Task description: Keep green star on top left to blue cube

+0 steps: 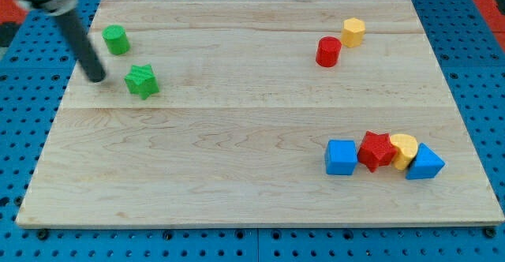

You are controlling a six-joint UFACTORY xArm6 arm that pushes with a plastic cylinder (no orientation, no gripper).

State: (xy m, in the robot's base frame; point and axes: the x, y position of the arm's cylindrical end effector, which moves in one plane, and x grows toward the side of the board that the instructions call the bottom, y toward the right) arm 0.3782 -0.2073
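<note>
The green star (142, 81) lies on the wooden board at the view's upper left. The blue cube (342, 157) sits at the lower right, the leftmost in a row of blocks. My tip (96, 78) rests on the board just left of the green star, a small gap apart from it. The rod slants up toward the view's top left corner.
A green cylinder (116, 39) stands above and left of the star. A red star (376, 150), a yellow block (404, 149) and a blue triangular block (425, 162) touch in a row right of the blue cube. A red cylinder (328, 51) and a yellow hexagonal block (353, 31) sit at the upper right.
</note>
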